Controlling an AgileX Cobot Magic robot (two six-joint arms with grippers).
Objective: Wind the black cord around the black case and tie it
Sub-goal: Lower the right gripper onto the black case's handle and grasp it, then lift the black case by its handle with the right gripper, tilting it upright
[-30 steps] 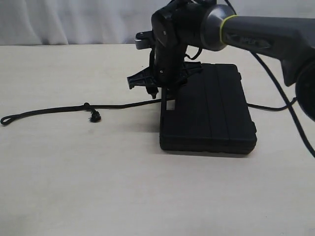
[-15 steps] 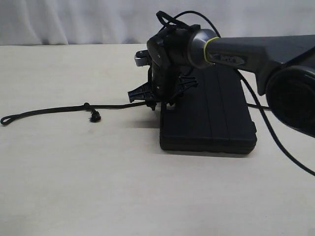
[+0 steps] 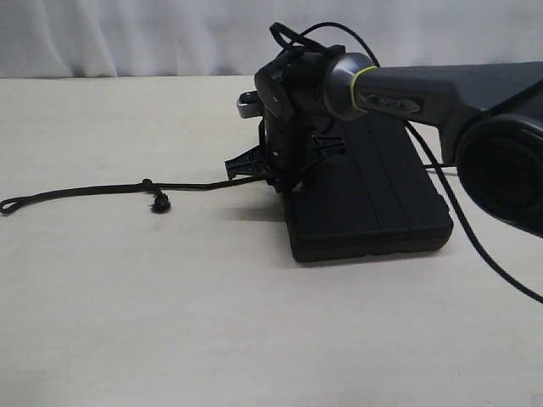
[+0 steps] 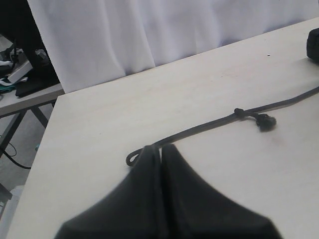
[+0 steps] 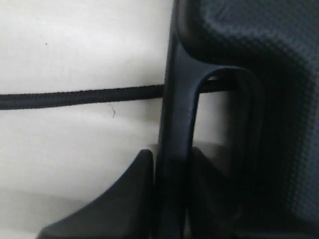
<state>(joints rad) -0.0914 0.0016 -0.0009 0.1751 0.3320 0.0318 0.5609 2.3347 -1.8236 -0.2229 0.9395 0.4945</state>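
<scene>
Black case lies on the worktop, its handle end right under the right hand. That hand is pinching the thin bar of the case's handle – one finger outside the edge, the other down in the slot – prob. so this end can be tipped up and cord passed beneath. The black cord runs in under the handle bar just beside those fingers. From there it trails away from the hand across the worktop, past a small frayed knot, to its looped end. Left hand hovers well above the worktop, off to the side of that loop, w/ fingers pressed together and nothing between them, as far as its wrist view shows. It looks parked there to take the free end once the case is raised. No wrap around the case yet, no tie.
</scene>
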